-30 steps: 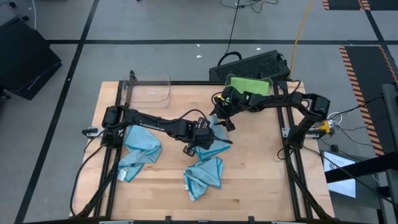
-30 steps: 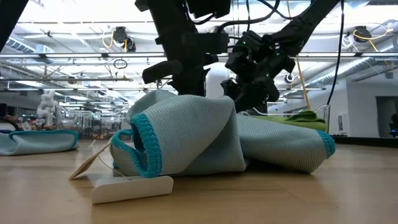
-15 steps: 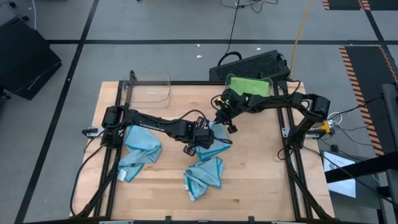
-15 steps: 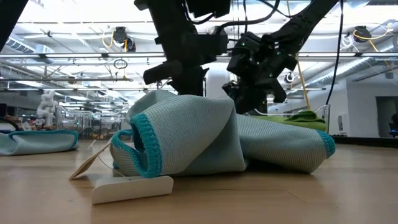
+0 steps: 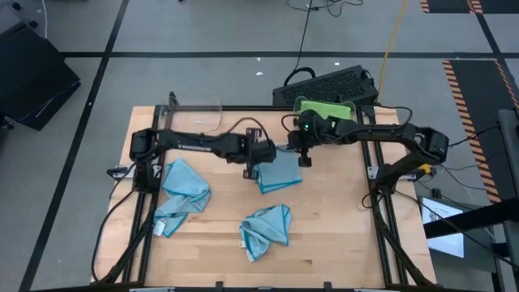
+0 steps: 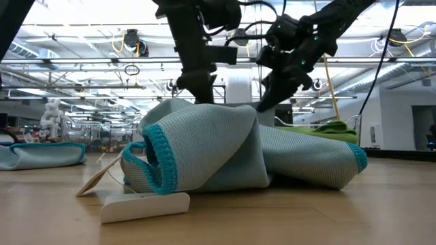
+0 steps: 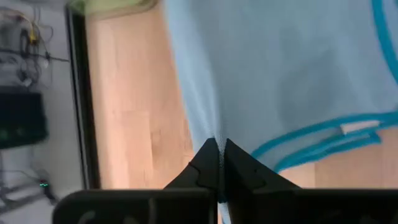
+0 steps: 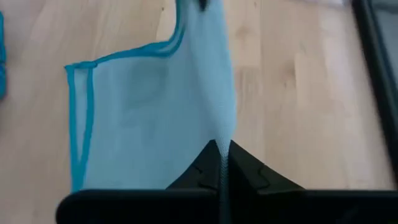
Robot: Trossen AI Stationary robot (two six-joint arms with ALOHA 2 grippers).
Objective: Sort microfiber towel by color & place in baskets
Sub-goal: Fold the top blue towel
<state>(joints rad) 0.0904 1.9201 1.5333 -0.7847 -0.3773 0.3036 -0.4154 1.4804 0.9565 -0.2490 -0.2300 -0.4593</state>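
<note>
Two arms met at table point(image 5: 340, 235) centre, light blue towel point(image 5: 280, 170) hung spread between them. Left gripper point(image 5: 258, 154) clenched on towel's nine-o'clock corner, right gripper point(image 5: 303, 152) clenched on three-o'clock corner. Clear basket point(image 5: 197, 116) sat at eleven o'clock, empty; basket with green towel point(image 5: 324, 110) at one o'clock. Two blue towels point(image 5: 266, 229) lay at six and eight o'clock.

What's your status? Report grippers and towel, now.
Left gripper and right gripper both shut on one blue towel, stretched between them. Clear basket empty. Green towel in far basket. Nothing blocking.
</note>
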